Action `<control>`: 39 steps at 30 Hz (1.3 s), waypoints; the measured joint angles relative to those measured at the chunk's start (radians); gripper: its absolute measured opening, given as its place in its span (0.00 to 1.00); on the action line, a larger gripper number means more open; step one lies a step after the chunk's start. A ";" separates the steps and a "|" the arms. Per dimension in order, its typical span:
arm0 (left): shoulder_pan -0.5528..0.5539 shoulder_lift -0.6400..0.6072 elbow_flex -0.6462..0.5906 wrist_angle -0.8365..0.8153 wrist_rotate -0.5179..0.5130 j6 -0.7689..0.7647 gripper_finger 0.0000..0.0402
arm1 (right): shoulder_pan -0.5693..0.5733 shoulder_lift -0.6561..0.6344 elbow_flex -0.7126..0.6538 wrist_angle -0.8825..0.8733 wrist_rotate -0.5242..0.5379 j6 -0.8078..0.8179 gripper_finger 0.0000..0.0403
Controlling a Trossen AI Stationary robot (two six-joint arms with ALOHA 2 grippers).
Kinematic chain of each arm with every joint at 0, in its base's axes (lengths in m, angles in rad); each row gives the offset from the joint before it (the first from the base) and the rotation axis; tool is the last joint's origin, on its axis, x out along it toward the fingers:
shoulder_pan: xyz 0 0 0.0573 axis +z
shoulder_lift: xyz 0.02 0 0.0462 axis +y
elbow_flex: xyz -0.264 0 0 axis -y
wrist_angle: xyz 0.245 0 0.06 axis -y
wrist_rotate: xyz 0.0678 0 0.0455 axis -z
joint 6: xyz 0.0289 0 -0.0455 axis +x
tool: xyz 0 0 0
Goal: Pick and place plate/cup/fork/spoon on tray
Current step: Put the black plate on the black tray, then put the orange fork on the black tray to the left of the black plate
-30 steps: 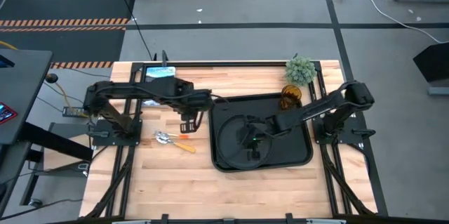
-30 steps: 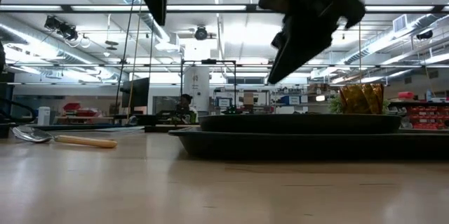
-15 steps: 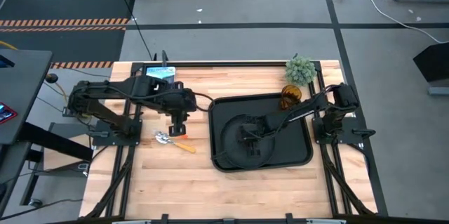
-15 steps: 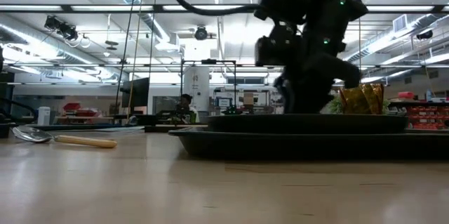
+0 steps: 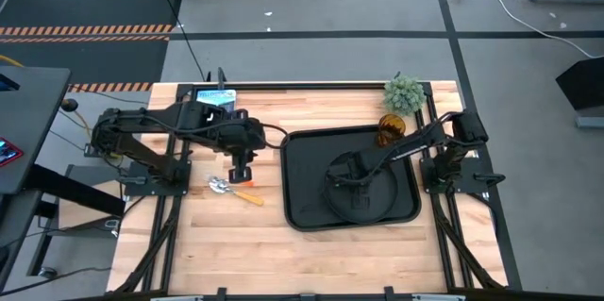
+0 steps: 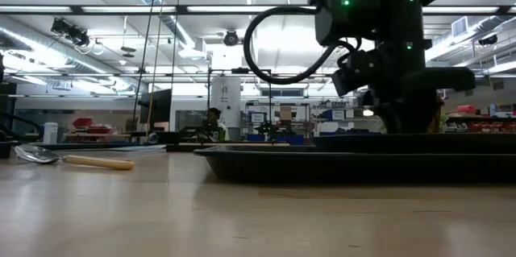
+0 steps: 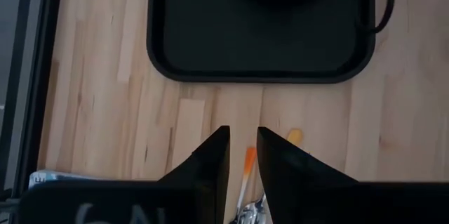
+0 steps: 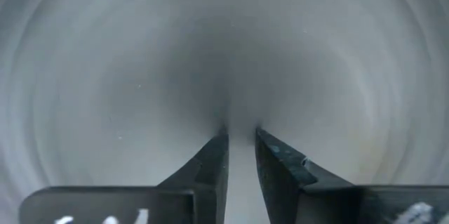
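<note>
My right claw (image 8: 240, 134) is down inside the tray (image 5: 293, 150), tips resting on the plate (image 8: 105, 76) near its middle. The fingers stand only a slit apart and have hold of nothing; I see bare plate between them.

The plate lies flat under me, filling the tray's end on my own base's side. I judge it stiff, fairly light and slick on the matte face, so pressing from above would only slide it. To lift it I would take the rim, one finger over and one under.

The tray holds the plate, the cup and nothing else. The cup (image 5: 391, 131) stands inside the tray, in its corner towards my base, empty as far as I can see.

My left claw (image 7: 243, 134), also barely parted and empty, hangs over the spoon (image 6: 36, 155) on the table, well away from me beyond the tray. The fork I cannot tell apart there.
</note>
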 joint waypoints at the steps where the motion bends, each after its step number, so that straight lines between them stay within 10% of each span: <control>1: 0.000 0.000 0.000 0.005 0.000 0.005 0.20 | -0.002 -0.001 0.004 -0.007 -0.001 0.000 0.19; 15: 0.000 -0.001 -0.024 0.209 -0.036 0.106 0.20 | -0.051 -0.155 0.081 0.010 0.045 -0.080 0.19; 23: -0.020 -0.009 -0.236 0.207 -0.086 0.101 0.20 | -0.079 -0.240 0.056 0.300 0.188 -0.184 0.19; 39: -0.031 -0.009 -0.643 0.412 0.012 0.196 0.20 | -0.132 -0.248 0.055 0.348 0.191 -0.266 0.18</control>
